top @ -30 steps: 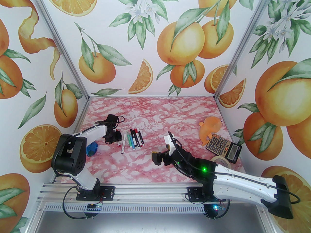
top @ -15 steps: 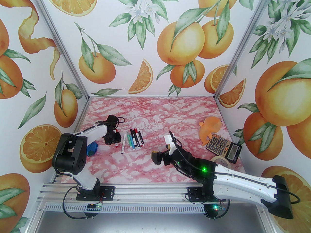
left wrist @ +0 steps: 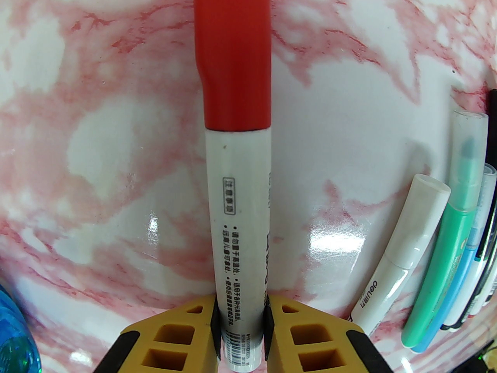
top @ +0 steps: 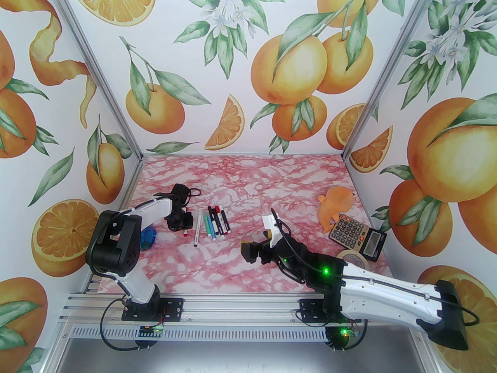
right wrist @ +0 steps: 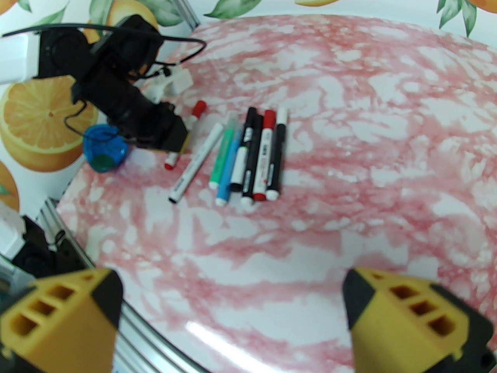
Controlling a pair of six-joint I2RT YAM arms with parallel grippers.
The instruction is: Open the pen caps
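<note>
Your left hand (left wrist: 240, 325) pinches the red-capped marker (left wrist: 238, 216) at the very tail of its white barrel, just left of the row of pens (right wrist: 248, 157) on the counter (right wrist: 349, 130). The red cap (left wrist: 232, 53) is on. Your right hand (right wrist: 233, 317) hangs wide open, well apart from it. With so short a hold, a pull on the cap may swing the marker or slide it out. The left wrist view shows both fingers (left wrist: 174, 332) against the barrel. In the top view the hand covers this.

Glossy marbled table (left wrist: 97, 150), smooth red plastic pen cap (left wrist: 232, 53), white plastic pen barrel (left wrist: 240, 208), ribbed metal rail (top: 233, 309)
</note>
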